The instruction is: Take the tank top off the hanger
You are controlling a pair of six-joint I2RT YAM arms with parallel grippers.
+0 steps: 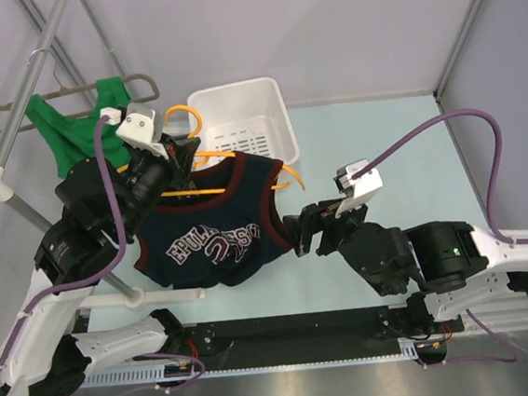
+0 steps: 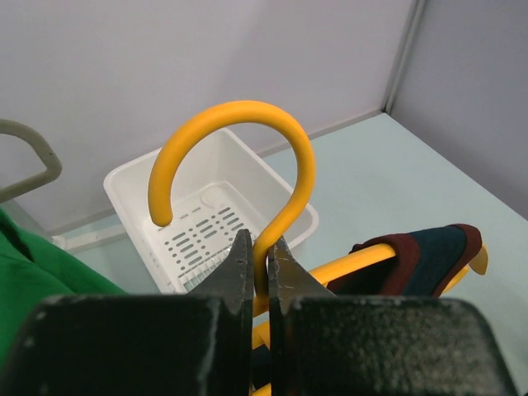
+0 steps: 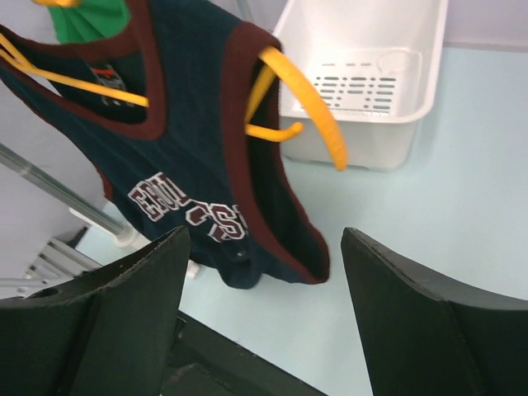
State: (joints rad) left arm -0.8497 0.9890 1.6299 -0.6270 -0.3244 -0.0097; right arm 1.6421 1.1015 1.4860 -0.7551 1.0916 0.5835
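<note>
The green tank top hangs on the grey-beige hanger on the rack at the far left; a corner of it shows in the left wrist view and the right wrist view. My left gripper is shut on the neck of a bright orange hanger and holds it up. A dark navy garment with red trim hangs from that orange hanger. My right gripper is open and empty, just right of the navy garment's lower hem.
A white perforated basket stands on the table behind the orange hanger. The rack's metal pole slants along the left, with its white foot near the arm bases. Grey walls close the back and right.
</note>
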